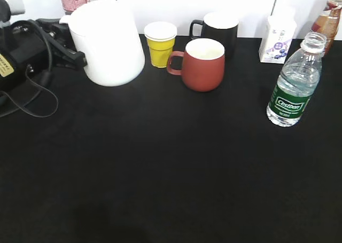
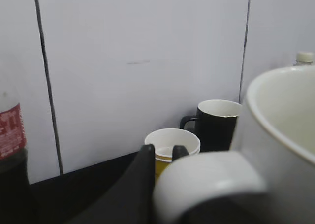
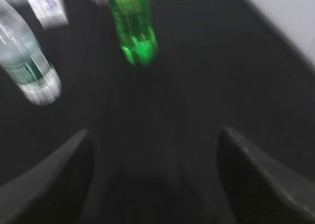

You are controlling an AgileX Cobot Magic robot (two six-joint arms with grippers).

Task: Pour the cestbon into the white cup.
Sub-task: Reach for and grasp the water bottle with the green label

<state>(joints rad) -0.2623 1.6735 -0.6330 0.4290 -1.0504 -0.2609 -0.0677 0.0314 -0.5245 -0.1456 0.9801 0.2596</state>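
Left gripper clamped on the white cup by its handle, right gripper spread wide over bare table, cestbon uncapped, upright, well apart.

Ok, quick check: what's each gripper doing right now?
Left gripper: closed on the white cup's handle.
Right gripper: open, holding nothing; the cestbon stands untouched.

All-white cup, yellow cup with white rim, black mug with white inside, brick-red mug with cream interior. Clear cestbon with green label and white lettering, white carton with purple-blue print. Black table, black left tool; bright green bottle, blurred.
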